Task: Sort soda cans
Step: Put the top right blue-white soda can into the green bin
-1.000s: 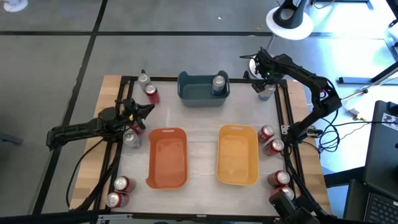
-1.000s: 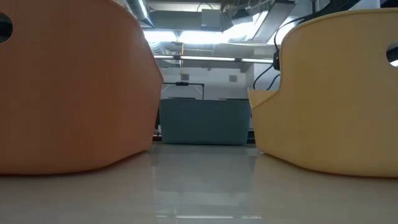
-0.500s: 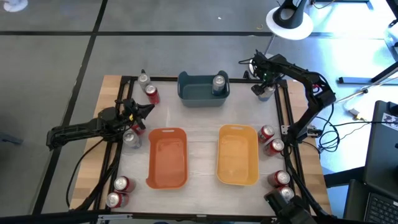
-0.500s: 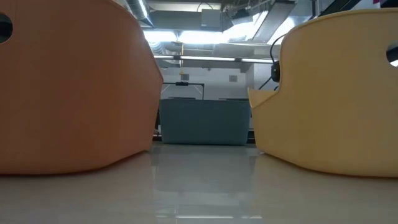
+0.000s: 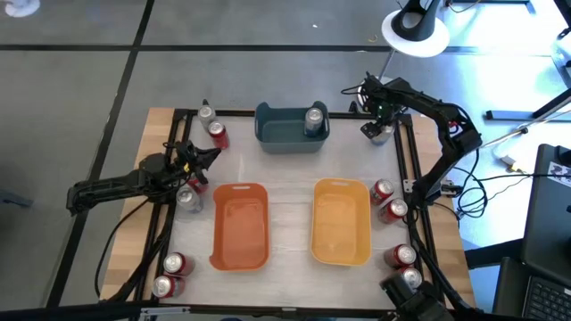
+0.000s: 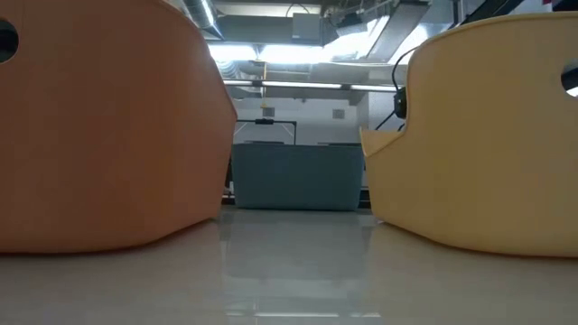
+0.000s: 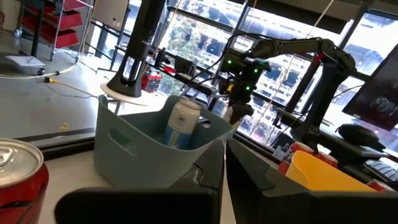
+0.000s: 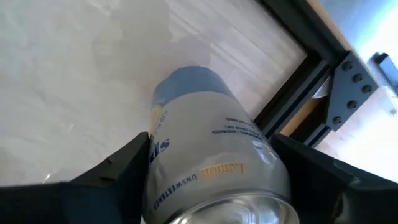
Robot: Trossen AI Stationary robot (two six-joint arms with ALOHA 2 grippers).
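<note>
One silver can [image 8: 211, 155] sits between the right hand's [image 8: 211, 180] fingers.

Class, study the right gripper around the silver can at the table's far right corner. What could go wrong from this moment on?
1. The right gripper straddles the silver-grey lemon soda can close to the black metal table frame; a finger might catch the frame.
2. The fingers flank the can near its top rim, so it could tip or slip when lifted.
3. The blue-grey plastic bin already holds one silver can; a drop might knock it.

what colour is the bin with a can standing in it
Dark blue-grey bin, holding one silver-grey can; the high view shows it best.
</note>
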